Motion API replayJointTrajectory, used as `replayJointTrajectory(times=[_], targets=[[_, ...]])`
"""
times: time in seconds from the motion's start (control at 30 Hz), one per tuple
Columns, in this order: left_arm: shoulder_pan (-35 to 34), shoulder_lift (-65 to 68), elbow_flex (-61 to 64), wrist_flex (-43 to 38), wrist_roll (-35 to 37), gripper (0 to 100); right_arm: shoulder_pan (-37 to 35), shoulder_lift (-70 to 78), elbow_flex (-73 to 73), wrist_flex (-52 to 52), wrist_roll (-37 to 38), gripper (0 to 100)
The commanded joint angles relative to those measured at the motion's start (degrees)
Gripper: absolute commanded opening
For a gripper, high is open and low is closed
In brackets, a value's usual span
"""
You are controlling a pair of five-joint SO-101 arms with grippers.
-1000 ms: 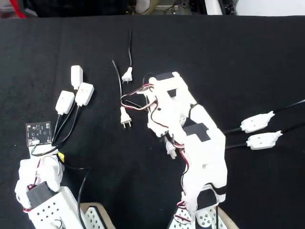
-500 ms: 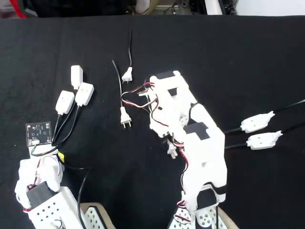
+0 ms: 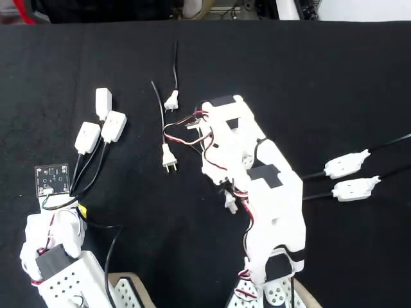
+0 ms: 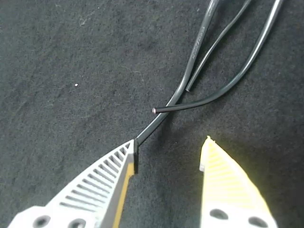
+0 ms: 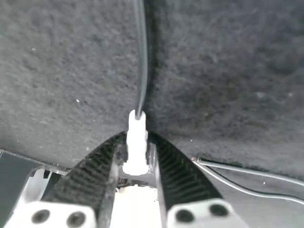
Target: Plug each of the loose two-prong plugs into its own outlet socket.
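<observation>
My right gripper (image 5: 136,159) is shut on a white two-prong plug (image 5: 136,140), whose black cord (image 5: 140,57) runs away over the cloth. From above, this plug (image 3: 229,201) shows beside the folded right arm (image 3: 257,186) at mid-table. Two loose plugs lie to that arm's left, one (image 3: 169,158) nearer and one (image 3: 171,101) farther back. Three white sockets (image 3: 103,125) are grouped at the left, and two more (image 3: 349,176) lie at the right. My left gripper (image 4: 168,147) is open just above black cables (image 4: 209,52), holding nothing.
Black cloth (image 3: 308,83) covers the whole table. The sockets' black cables (image 3: 87,173) run toward the left arm (image 3: 54,256) at the front left corner. Thin loose wires (image 5: 247,183) lie beside the right gripper.
The right arm has shifted slightly, with the plug still held. The loose plugs, the sockets and the left arm have stayed where they were.
</observation>
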Motion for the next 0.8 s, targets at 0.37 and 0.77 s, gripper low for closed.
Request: replayJointTrajectory(times=[0.37,0.77], targets=[[0.22,-0.53,0.57,-0.09,-0.44,22,0.62,-30.11,0.92,-2.29,-0.62,1.1],[-7.69,-0.44,-0.57,-2.81,3.69,23,-0.53,-74.77,35.56,-29.89,-13.36,1.1]])
